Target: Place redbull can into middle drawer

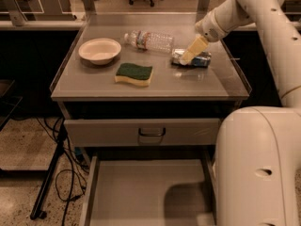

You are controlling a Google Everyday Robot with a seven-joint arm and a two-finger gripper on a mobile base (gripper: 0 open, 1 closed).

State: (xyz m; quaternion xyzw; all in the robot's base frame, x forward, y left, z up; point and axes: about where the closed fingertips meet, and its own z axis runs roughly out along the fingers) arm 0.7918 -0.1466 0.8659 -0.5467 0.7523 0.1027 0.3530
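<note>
The redbull can [202, 59] lies on its side on the cabinet top [188, 84], at the right rear. My gripper [187, 56] reaches down from the upper right, and its tip is over the left part of the can and hides it. The middle drawer [141, 197] is pulled out below, and its flat grey floor is bare. My arm's white body [258, 168] covers the drawer's right side.
A clear plastic water bottle [149, 40] lies just left of the can. A white bowl [99, 50] sits at the left rear and a green and yellow sponge [134, 73] in the middle. The upper drawer front with its dark handle [152, 132] is shut. Cables and a stand leg [49, 182] lie on the floor at the left.
</note>
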